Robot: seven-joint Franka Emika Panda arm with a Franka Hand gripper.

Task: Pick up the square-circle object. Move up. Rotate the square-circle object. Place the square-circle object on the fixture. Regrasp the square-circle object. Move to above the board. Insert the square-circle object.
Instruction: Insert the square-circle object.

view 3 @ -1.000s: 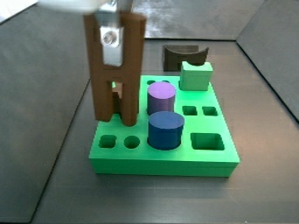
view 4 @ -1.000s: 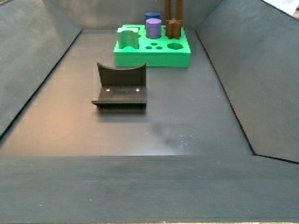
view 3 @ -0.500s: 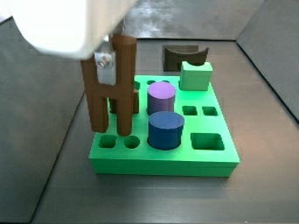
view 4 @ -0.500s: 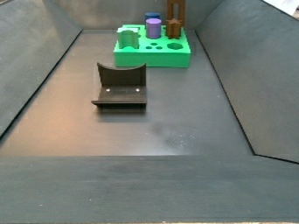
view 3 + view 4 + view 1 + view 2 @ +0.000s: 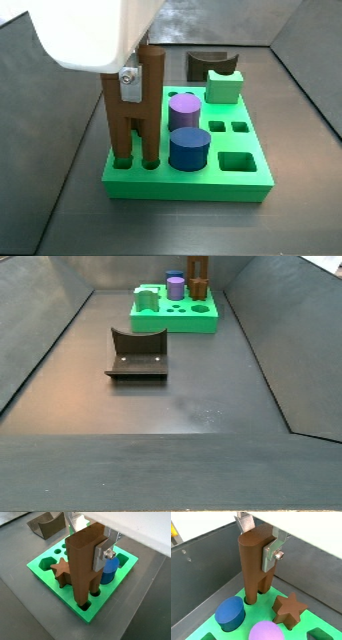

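No brand, label or writing can be read on anything in these views. The square-circle object [image 5: 135, 110] is a tall brown piece standing upright, a flat-sided bar at its upper end that divides lower down into two legs, one squared and one rounded; both legs reach down into holes at a corner of the board [image 5: 249, 182], the bright green slab. In a wrist view the squared leg enters a hole at the board's edge [image 5: 85, 605], and in both wrist views the object [image 5: 256, 564] stands just beside the brown star-shaped peg [image 5: 289, 610]. The gripper [image 5: 90, 538] is at the top of the object, its silver fingers [image 5: 274, 552] closed flat against the bar's opposite faces and holding it. Counted on the board: one brown star peg, one dark blue cylinder [image 5: 189, 149], one purple cylinder [image 5: 185, 106] and one pale green notched block [image 5: 225, 87] at the far edge. One fixture [image 5: 136, 355], a dark bracket on a base plate, sits on the grey floor well apart from the board, with nothing on it.
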